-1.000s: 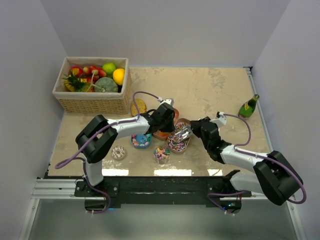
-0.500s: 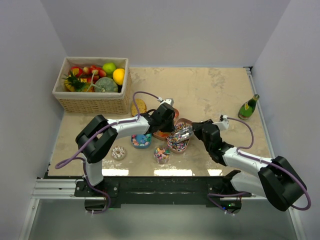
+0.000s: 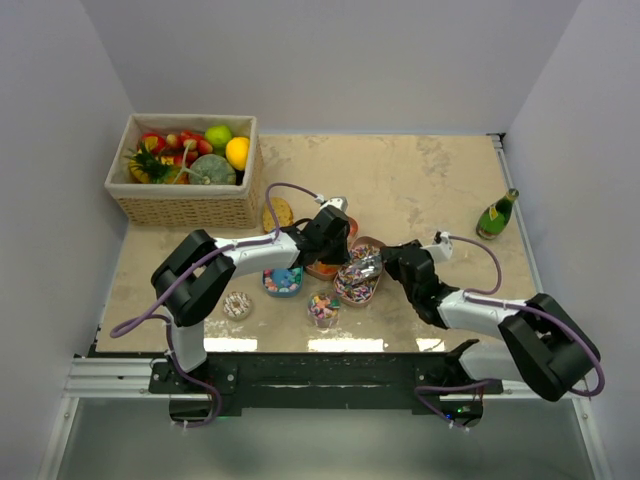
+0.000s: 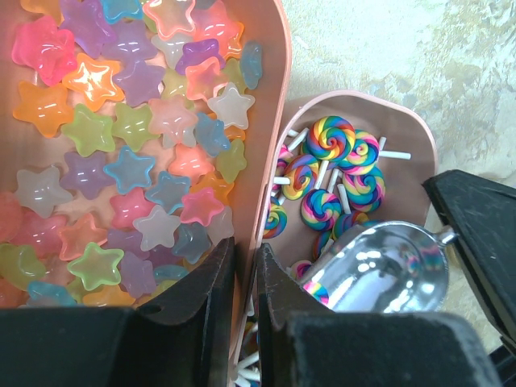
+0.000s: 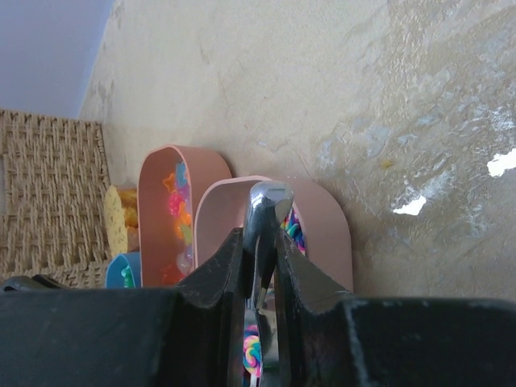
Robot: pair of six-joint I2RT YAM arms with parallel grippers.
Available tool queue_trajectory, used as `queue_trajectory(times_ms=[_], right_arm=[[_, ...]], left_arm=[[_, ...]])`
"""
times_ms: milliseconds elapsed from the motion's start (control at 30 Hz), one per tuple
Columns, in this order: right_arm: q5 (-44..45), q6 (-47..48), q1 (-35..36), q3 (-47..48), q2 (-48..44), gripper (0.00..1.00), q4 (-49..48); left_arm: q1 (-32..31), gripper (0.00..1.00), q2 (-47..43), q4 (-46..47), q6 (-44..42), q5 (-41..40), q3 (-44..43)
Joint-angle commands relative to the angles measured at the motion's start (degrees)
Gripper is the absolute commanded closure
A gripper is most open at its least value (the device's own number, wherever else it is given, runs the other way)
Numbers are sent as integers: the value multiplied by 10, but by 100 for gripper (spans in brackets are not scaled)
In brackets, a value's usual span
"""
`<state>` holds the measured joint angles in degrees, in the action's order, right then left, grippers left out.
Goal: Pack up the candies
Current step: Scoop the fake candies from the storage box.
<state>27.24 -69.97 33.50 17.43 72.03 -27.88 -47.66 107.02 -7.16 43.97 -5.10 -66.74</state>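
Two pink trays stand side by side. One tray [image 4: 274,97] holds several pastel star candies [image 4: 121,137]. The other tray [image 4: 403,121] holds swirled rainbow lollipop candies [image 4: 334,173]. My left gripper [image 4: 246,254] is shut on the star tray's side wall, which shows in the top view [image 3: 325,268]. My right gripper [image 5: 260,242] is shut on the handle of a metal scoop [image 5: 264,205]. The scoop's bowl [image 4: 387,270] hangs low over the lollipops in the middle of their tray [image 3: 357,280].
A small cup of mixed candies [image 3: 322,308], a blue container [image 3: 283,281] and a small sprinkled round [image 3: 237,304] sit near the front edge. A wicker basket [image 3: 185,205] of fruit stands at the back left, with a cookie [image 3: 277,213] beside it. A green bottle [image 3: 496,213] lies at the right.
My right arm has shifted a little, bringing the scoop slightly lower and nearer over the lollipop tray. My left arm has not moved.
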Motion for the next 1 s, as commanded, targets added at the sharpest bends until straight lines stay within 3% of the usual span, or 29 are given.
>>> queue_trajectory(times_ms=[0,267,533,967], right_arm=[[35,21,1,-4,24,100,13],[29,-11,0,-17,14,100,14],[40,-51,-1,-35,-82,100,58],[34,-71,-4,-43,-157,100,116]], left_arm=[[9,100,-10,3,9,-34,-4],[9,100,-7,0,8,-34,-9],[9,100,-6,-3,8,-38,-11],[9,100,-5,-7,5,-40,-22]])
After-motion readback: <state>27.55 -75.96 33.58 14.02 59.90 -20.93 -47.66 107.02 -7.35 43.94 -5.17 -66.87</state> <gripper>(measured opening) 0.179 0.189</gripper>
